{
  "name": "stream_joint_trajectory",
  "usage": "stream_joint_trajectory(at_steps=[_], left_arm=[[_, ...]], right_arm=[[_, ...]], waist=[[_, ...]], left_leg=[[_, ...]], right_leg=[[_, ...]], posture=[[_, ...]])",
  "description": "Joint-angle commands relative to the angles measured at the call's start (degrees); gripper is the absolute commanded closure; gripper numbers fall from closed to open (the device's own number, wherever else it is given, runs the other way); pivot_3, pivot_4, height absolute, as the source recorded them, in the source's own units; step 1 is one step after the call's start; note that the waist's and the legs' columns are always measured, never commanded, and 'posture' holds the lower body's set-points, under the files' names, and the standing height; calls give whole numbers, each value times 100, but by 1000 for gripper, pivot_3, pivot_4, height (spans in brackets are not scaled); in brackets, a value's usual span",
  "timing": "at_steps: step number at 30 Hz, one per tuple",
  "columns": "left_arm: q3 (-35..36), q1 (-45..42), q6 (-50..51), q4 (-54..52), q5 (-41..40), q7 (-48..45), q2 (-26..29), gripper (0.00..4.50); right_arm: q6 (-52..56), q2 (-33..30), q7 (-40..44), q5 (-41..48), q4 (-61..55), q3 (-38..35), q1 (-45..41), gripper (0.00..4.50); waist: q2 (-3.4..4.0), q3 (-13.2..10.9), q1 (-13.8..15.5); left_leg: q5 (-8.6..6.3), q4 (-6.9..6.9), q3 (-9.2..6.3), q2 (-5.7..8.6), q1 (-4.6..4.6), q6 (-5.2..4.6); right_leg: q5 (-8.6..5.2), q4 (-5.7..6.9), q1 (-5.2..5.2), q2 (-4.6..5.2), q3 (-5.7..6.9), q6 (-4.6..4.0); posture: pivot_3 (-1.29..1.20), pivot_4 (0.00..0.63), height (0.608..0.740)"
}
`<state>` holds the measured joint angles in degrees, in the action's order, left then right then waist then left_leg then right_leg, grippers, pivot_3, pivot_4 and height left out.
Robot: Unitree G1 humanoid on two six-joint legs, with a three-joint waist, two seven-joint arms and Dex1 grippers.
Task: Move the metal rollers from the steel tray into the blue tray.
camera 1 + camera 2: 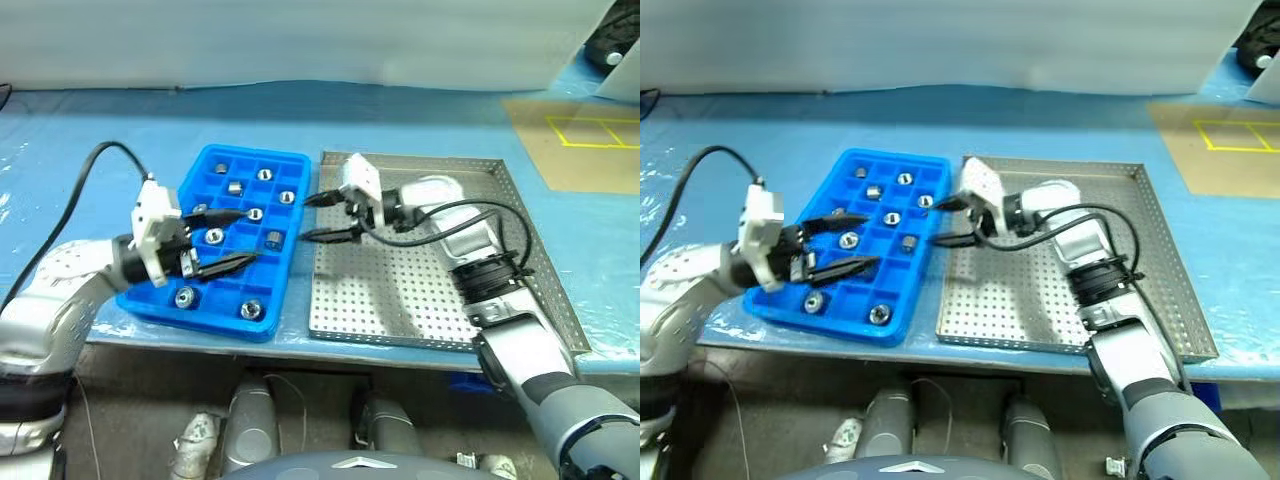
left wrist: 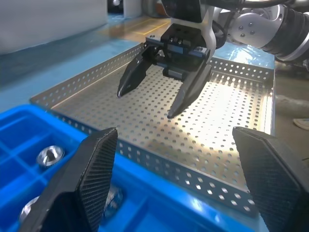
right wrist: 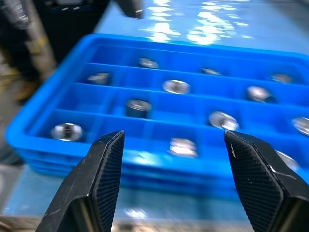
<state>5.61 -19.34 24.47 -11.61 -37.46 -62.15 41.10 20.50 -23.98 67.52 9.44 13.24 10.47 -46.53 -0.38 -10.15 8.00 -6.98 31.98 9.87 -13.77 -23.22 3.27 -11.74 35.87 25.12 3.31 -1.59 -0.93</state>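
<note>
Pale blue sheeting covers the table on which our work lies. On it sit the large square steel tray (image 1: 430, 300) with its perforated floor and, just beside it, the bright blue plastic tray (image 1: 225, 300) divided into small square compartments.

The small shiny metal rollers (image 1: 214, 236), nut-like with a central hole, all lie in the blue compartments, beneath and ahead of our left fingers and straight ahead of our right ones. We see none on the steel floor under the right fingertips, so we judge the transfer done or nearly so.

We would expect these rollers to be hard, dense for their size and slippery; they are best pinched across the round side, squarely, lest one squirt out.

Our left gripper (image 1: 224, 240) hangs over the blue tray, fingers spread wide and empty. Our right gripper (image 1: 330, 216) hovers at the steel tray's left edge, fingers (image 2: 186, 94) parted, holding nothing.
</note>
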Motion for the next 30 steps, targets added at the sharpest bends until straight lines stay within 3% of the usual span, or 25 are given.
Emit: stream_joint_trajectory(at_steps=[1, 6, 10, 25, 30], left_arm=[[-495, -741, -506, 1010, 458, -440, -356, 481], [-947, -1599, -1221, 2684, 1085, -743, -1139, 481], [-1081, -1822, -1604, 3332, 1361, -932, -1503, 481], [-813, -1631, -1656, 3219, 1478, -853, -1654, 481], [-607, -1687, -2092, 3408, 1686, -199, -1819, 481]], right_arm=[[277, -324, -612, 92, -610, -565, 404, 1133], [808, -532, -1566, 168, -1566, -1174, 1363, 1133], [1189, -405, -2170, 285, -2179, -1430, 1840, 1133], [1389, -412, -2500, 513, -2254, -1268, 1784, 1133], [1191, -368, -2643, 363, -1989, -1164, 1691, 1133]], waist=[[-4, 3, -124], [-4, 3, -420], [-4, 4, -649], [-3, 4, -701], [-3, 3, -685]], left_leg=[[-1, 3, 0, 0, 0, -2], [-4, 11, 1, 0, -1, -7], [-5, 12, 5, -1, 3, -9], [-23, 26, 6, 0, 12, -40], [-24, 26, 6, 1, 9, -42]], right_leg=[[1, -4, -4, 0, -1, 0], [4, -7, -4, -3, -5, 3], [7, -7, -3, -6, -10, 4], [14, -11, -23, 2, -7, -1], [14, -14, -22, 3, -5, -1]], posture=[[-161, 150, 740], [-280, 150, 740], [-323, 150, 740], [-268, 150, 740], [-243, 150, 740]])
